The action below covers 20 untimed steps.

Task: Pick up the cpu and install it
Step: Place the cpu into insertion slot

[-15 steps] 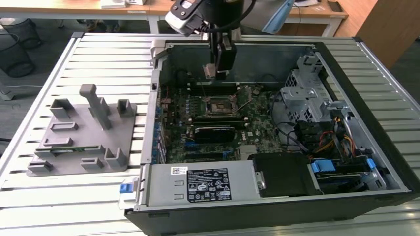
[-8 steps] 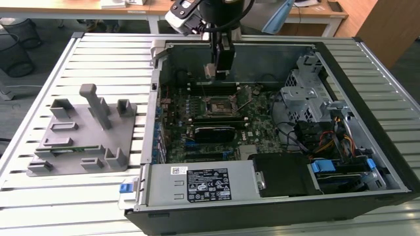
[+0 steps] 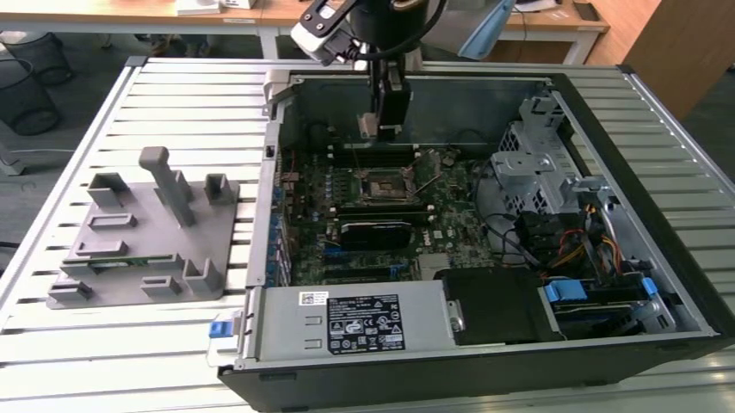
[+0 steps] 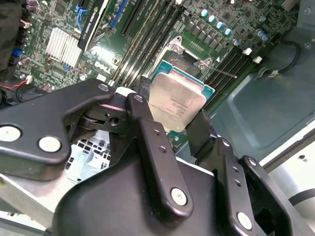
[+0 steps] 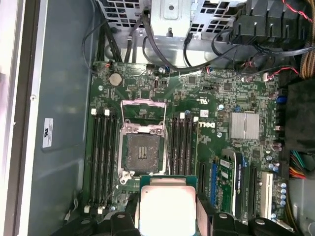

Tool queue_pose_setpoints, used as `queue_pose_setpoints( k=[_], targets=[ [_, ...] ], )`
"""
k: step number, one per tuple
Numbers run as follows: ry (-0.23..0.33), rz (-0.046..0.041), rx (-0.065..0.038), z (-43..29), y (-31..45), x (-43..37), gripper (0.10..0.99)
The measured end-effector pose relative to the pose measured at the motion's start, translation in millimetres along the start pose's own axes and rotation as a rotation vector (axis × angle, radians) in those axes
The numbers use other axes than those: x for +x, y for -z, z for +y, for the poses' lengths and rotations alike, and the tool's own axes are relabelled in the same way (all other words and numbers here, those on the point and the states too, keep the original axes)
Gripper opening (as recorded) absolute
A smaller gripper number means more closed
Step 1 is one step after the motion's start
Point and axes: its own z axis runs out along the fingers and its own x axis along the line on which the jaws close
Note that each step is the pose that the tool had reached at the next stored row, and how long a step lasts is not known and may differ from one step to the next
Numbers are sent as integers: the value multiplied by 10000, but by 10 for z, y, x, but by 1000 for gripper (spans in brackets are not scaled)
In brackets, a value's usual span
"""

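Over the green motherboard (image 5: pixel 216 98), the tool (image 5: pixel 167 212) clamps the square cpu (image 4: pixel 177 100), silver-topped and green-rimmed.

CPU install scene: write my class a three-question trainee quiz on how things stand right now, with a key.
1. True or false: the cpu is already seated in the socket.
2. What is the gripper shut on? A) a memory stick B) the cpu C) a cable
3. Fill in the blank: in the first wrist view, the socket is open and ____.

Key: 1 false; 2 B; 3 empty.
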Motion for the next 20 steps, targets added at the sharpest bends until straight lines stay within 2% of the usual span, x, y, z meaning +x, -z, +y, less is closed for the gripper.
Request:
queue_pose_setpoints(
  k=[13, 17, 20],
  targets=[
    [-67, -5, -16, -5, -113, 7, 541],
    [-81, 83, -20, -6, -170, 13, 541],
    [-88, 86, -19, 5, -217, 33, 541]
  ],
)
